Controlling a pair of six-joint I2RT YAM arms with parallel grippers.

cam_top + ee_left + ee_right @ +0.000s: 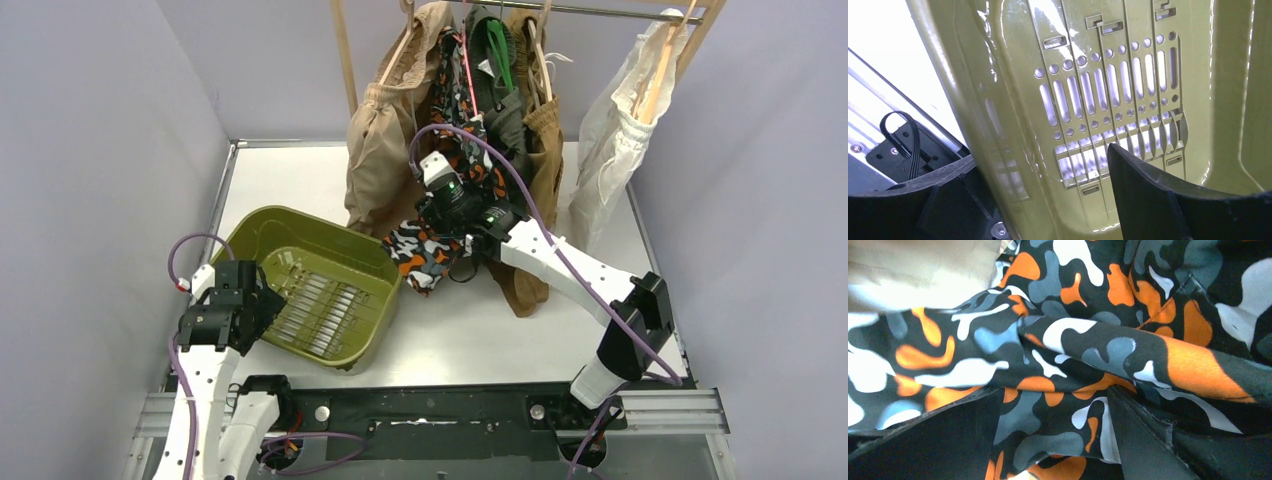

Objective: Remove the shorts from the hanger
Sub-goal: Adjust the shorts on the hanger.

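Observation:
Several shorts hang on hangers from a rail at the back: beige (380, 150), camouflage (455, 110) on a red hanger (466, 62), dark olive (508, 115), brown (548, 150) and white (615, 140). My right gripper (442, 215) is pushed into the camouflage shorts (1083, 340); its jaws (1054, 390) stand wide, open, with a fold of that cloth lying between the fingers. One camouflage leg trails down to the table (420, 255). My left gripper (262, 300) is open at the near-left of the olive basket (300, 215), one finger either side of its wall (998, 100).
The basket's slotted floor (1108, 85) holds nothing. A wooden rack post (345, 60) stands behind the beige shorts. The black base plate and a cable (903, 145) lie just outside the basket. White table (470, 330) stretches between the basket and the right arm.

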